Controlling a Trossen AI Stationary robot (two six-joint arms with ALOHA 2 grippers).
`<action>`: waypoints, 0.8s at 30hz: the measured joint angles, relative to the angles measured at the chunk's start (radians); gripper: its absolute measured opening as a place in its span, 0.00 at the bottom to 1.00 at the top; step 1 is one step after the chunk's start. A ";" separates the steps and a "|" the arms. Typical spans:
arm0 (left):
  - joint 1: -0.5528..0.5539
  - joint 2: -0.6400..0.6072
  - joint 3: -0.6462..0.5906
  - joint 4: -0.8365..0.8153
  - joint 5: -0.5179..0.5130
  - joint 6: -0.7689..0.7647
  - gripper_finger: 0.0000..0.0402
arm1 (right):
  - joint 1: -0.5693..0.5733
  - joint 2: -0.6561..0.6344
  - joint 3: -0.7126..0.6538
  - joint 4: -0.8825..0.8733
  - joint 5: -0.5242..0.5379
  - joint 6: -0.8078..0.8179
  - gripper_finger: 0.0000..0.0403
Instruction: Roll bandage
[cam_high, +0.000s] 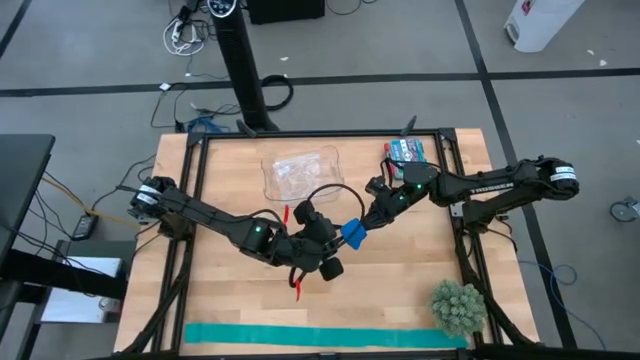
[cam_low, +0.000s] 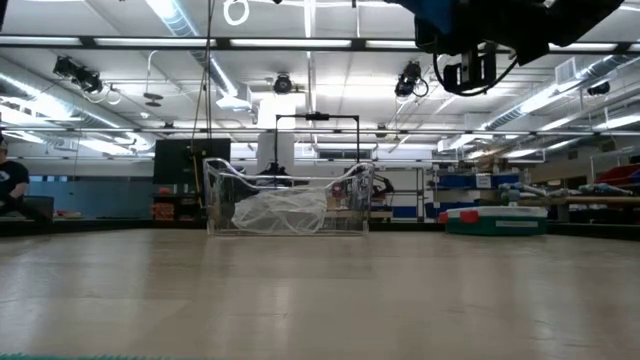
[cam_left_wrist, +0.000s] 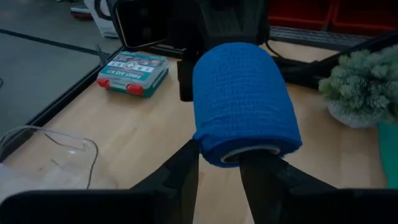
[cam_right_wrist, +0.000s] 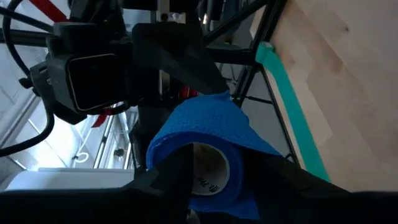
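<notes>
The bandage is a royal-blue roll (cam_high: 352, 233) on a white card core, held in the air over the middle of the table between both grippers. My left gripper (cam_high: 338, 243) comes at it from the left and is shut on one end (cam_left_wrist: 219, 168). My right gripper (cam_high: 364, 224) comes from the right and is shut on the other end (cam_right_wrist: 217, 180). A loose blue flap (cam_right_wrist: 225, 107) stands off the roll. In the low view only a bit of blue (cam_low: 440, 15) shows at the top edge. My left gripper pinches the roll's near end wall (cam_left_wrist: 217, 152) between its two fingers, one finger (cam_left_wrist: 186, 167) outside the roll and the other (cam_left_wrist: 260, 174) at the core's mouth. The roll points away along the fingers, lifted clear of the table. My right gripper holds the roll's opposite end: one finger (cam_right_wrist: 177, 168) stands in the white core's mouth (cam_right_wrist: 210, 167) and the other (cam_right_wrist: 273, 177) lies on the outside of the blue winding. It comes from the table's right, slanting down. The roll is clear of the table.
A clear plastic container (cam_high: 300, 175) with a crumpled bag stands at the far middle. A first-aid box (cam_high: 405, 152) lies at the far right, a green plant (cam_high: 458, 305) at the near right, and a teal strip (cam_high: 330, 335) along the near edge. Red straps are fixed to the left arm.
</notes>
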 joint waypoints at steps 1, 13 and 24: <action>0.003 0.000 0.000 0.006 0.000 0.001 0.30 | 0.000 0.000 0.000 0.001 0.000 0.000 0.38; 0.018 0.000 0.000 0.029 -0.002 0.001 0.10 | 0.003 0.000 0.000 0.002 -0.042 0.005 0.38; 0.020 0.000 0.003 0.038 0.001 -0.035 0.04 | -0.034 -0.020 -0.001 0.016 -0.118 0.065 0.38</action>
